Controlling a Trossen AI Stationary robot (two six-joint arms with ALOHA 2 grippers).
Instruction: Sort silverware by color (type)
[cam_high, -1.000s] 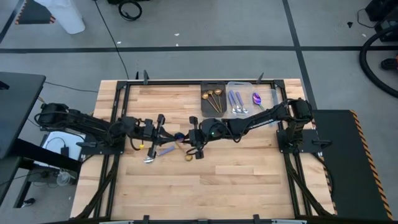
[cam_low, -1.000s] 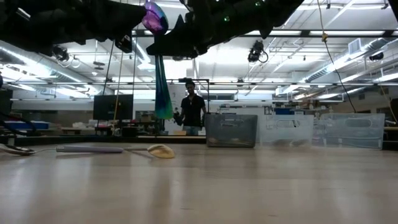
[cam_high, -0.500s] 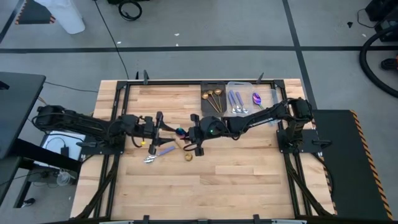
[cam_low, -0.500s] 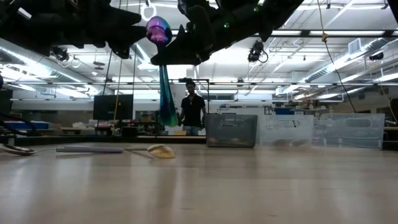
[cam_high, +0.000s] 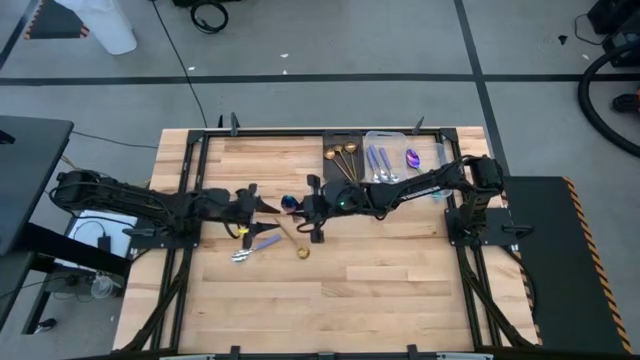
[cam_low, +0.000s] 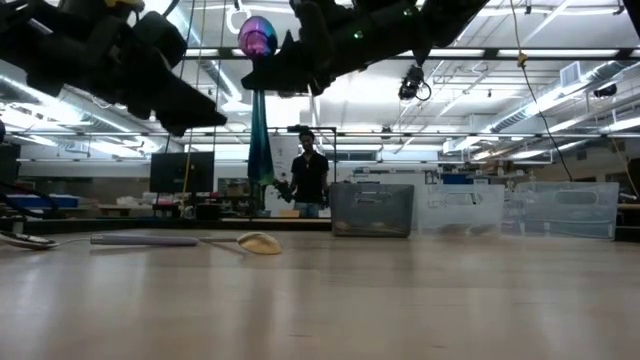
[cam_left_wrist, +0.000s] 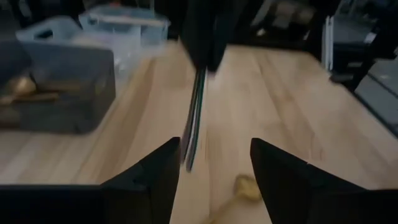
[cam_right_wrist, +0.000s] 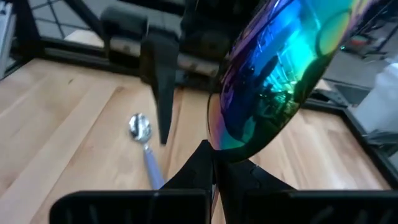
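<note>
Iridescent rainbow spoon is pinched in the right gripper mid-air; left gripper gapes wide, holding nothing.

A light wooden desk with a dark metal frame stands on a grey floor crossed by dark tape lines. At the desk's far edge a dark tray bin sits just beside a clear one. A black table stands off the desk's left side, near a white box with cables. Seen level across the desk, a person in dark clothing stands in the workshop behind, under rows of ceiling lights.
</note>
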